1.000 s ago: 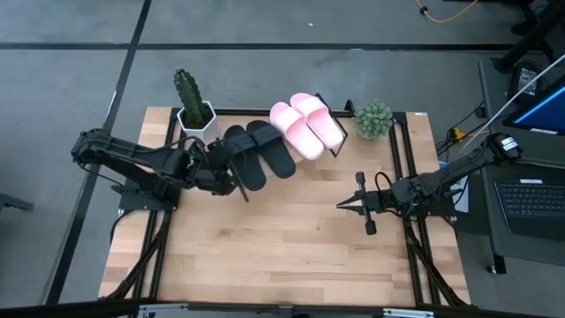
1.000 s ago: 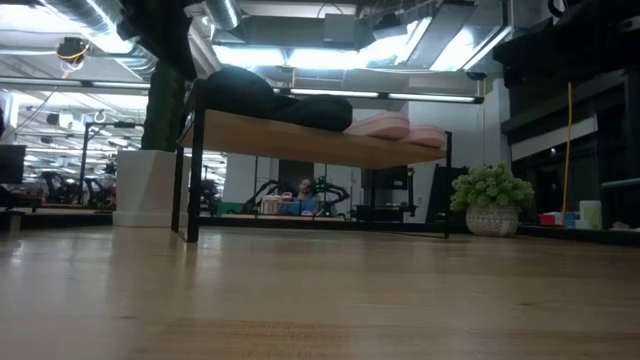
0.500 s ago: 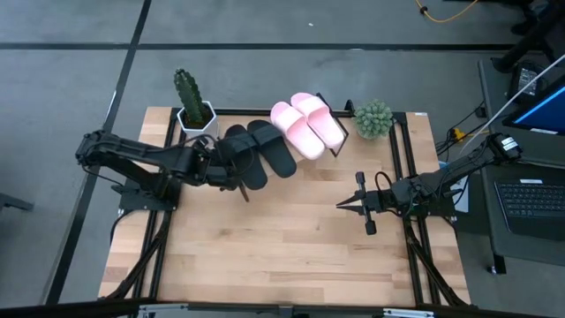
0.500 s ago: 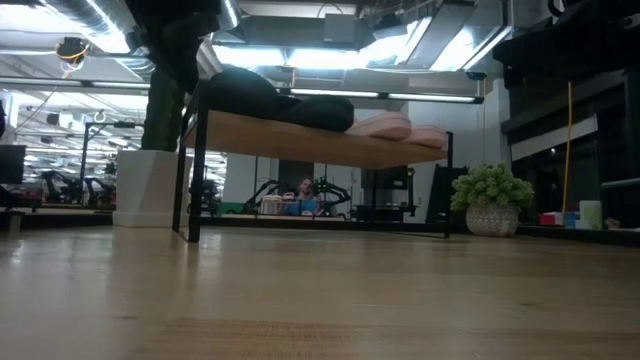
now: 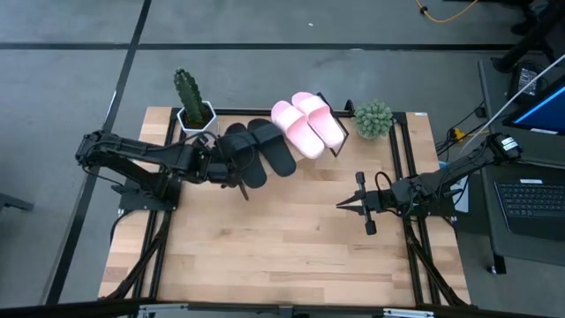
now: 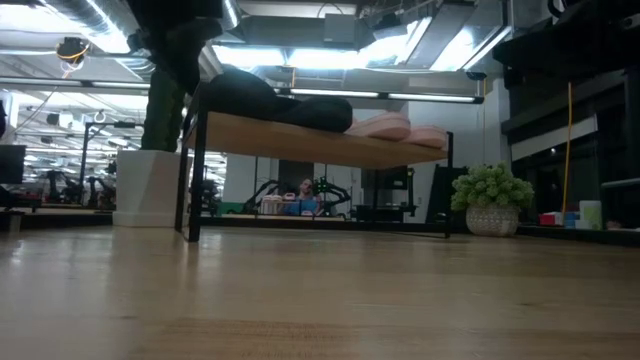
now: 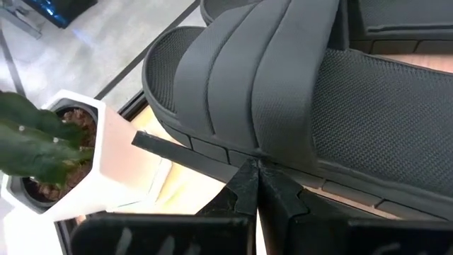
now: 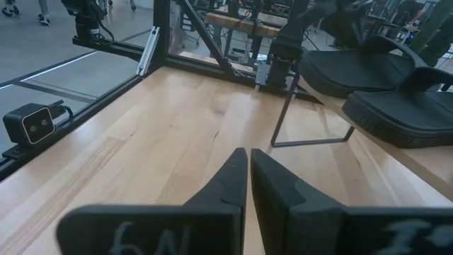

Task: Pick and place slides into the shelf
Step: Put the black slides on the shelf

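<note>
All the slides lie side by side on the slanted shelf at the table's far edge. Two are black and two are pale pink. My left gripper is shut at the left black slide, on the side facing the table's left. My right gripper is shut and hovers over bare tabletop right of centre, pointing toward the table's left, touching nothing. The right wrist view shows both black slides from the side. My left gripper has its shut fingertips against the side wall of the left black slide's sole, just below the strap. The fingers come slanting down from the table's left, across the slide. The slide lies flat on the shelf board.
A cactus in a white pot stands just left of the shelf, close to my left arm. A round green plant stands at the shelf's right end. The near half of the tabletop is bare wood. A laptop sits beyond the right edge.
My left gripper has moved a little toward the table's right, in against the left black slide, and is still moving slowly. The right arm has not moved.
</note>
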`<state>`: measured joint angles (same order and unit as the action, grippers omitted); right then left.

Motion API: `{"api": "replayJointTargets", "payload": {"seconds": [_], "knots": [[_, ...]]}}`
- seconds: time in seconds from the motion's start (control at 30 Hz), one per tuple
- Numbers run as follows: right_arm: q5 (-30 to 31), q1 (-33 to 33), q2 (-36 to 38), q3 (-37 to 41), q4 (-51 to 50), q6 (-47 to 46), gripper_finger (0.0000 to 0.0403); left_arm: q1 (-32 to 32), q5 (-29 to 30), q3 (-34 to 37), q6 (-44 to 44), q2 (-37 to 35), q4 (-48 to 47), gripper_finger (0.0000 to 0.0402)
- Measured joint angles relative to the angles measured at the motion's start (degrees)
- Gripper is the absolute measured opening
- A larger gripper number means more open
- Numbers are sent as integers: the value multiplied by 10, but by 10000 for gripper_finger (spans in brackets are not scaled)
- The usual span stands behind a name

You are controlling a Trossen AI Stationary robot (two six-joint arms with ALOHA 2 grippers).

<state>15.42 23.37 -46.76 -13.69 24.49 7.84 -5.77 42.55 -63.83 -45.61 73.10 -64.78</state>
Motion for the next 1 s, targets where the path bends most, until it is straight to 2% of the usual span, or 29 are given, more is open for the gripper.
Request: {"api": "replayJointTargets", "payload": {"seconds": [0.37,0.57,0.8,1.0], "knots": [[0,0,0,0,0,1,23,14,-6,0,87,0,72,0],[0,0,0,0,0,1,23,17,-5,9,86,0,77,0],[0,0,0,0,1,0,23,40,11,78,69,-5,114,0],[0,0,0,0,1,0,23,28,19,53,106,-5,112,0]]}}
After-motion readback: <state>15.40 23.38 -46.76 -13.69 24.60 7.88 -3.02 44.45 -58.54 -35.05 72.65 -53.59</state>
